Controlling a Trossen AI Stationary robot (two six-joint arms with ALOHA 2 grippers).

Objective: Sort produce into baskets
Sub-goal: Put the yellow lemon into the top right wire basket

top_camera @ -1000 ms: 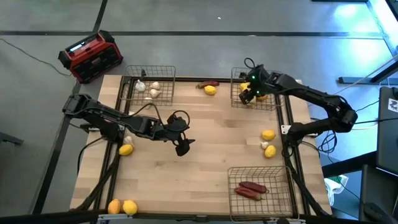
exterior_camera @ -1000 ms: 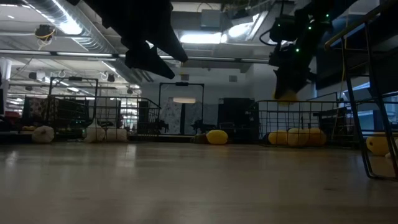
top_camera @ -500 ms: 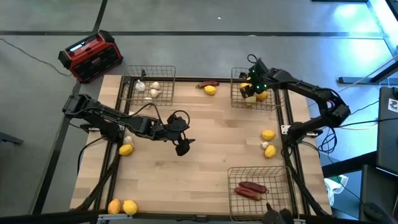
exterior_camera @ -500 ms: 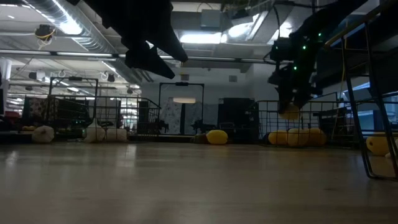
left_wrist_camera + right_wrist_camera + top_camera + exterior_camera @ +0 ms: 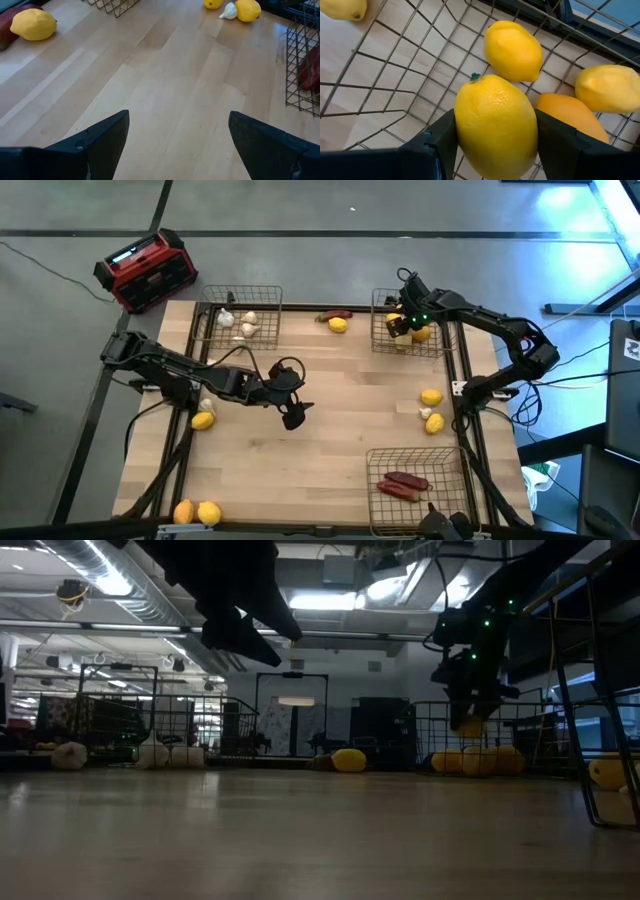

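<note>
Left gripper (image 5: 293,413): hangs over bare wood near mid-table, fingers spread wide, holding nothing.
Nearest produce to left gripper: a loose lemon (image 5: 203,420) lies at the table's left edge, well apart from it.
Near-left corner: an orange fruit (image 5: 184,511) and a yellow fruit (image 5: 209,513) lie touching.
Far-left basket (image 5: 262,293): holds whitish garlic bulbs (image 5: 246,324).
Far edge, between the far baskets: a dark red pepper (image 5: 335,314) and a yellow fruit (image 5: 339,325) lie just beside each other.
Right gripper (image 5: 400,326): over the far-right basket (image 5: 381,344), fingers clamped on the flanks of a held lemon (image 5: 496,125).
Far-right basket contents: more yellow fruits lie directly beneath the held lemon.
Near-right basket (image 5: 450,454): holds dark red peppers (image 5: 404,484).
Right edge: a yellow fruit (image 5: 431,397), a bulb (image 5: 424,413) and another yellow fruit (image 5: 434,423) lie loose.
</note>
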